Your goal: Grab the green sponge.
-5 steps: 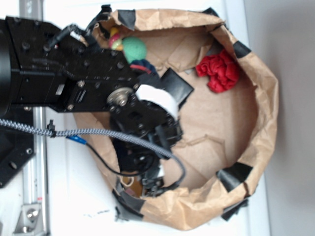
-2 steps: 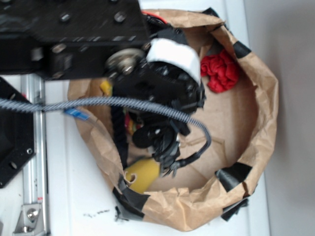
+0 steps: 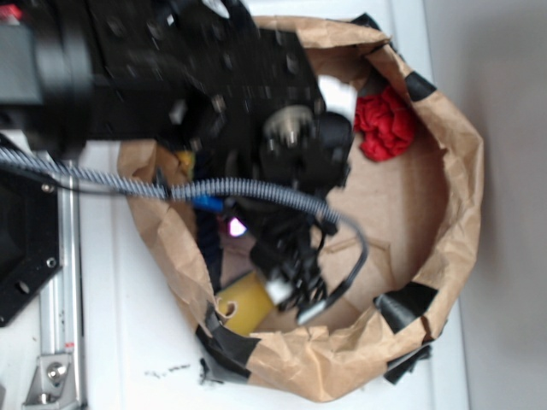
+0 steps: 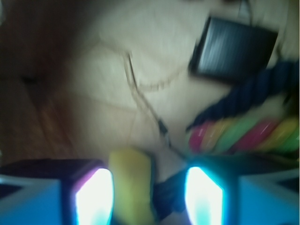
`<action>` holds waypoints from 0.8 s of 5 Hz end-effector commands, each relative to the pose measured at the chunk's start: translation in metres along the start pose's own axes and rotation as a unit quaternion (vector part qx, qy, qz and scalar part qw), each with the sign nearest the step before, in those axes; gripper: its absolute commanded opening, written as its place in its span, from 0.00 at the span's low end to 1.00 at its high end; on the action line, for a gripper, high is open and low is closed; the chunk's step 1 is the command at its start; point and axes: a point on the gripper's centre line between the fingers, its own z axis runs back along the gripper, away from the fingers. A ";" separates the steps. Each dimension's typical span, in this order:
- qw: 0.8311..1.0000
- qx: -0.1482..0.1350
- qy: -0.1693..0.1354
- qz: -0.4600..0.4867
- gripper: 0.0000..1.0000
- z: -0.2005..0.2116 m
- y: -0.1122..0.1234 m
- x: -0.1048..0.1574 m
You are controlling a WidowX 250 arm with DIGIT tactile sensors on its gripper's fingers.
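**Arm has swung over the sponge; my fingers point at the wrong piece**

My arm (image 3: 171,77) now fills the upper left of the exterior view. A second ago it lay lower and the green sponge showed at the top left of the brown paper basin (image 3: 453,196). That spot is now covered, so the sponge appears in neither view. I judge it is still under my arm there, but I cannot confirm it.

The red cloth (image 3: 386,124) at the upper right has not moved. The yellow block (image 3: 246,303) at the lower left was hidden a second ago and is now plainly bare.

In the wrist view my gripper (image 4: 150,197) is spread wide and holds nothing. The yellow block sits low in the frame between my lit fingertips (image 4: 93,197). The twisted rope (image 4: 243,133) lies at the right and the black pad (image 4: 234,49) at the upper right.

The grab is not started. I judge my fingers must travel back toward the basin's top left.
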 end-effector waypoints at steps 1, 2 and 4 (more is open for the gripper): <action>0.997 -0.012 0.039 -0.065 1.00 -0.039 -0.028 -0.021; 0.995 -0.011 0.025 -0.094 1.00 -0.061 -0.029 -0.022; 0.995 0.002 0.026 -0.097 0.00 -0.074 -0.021 -0.020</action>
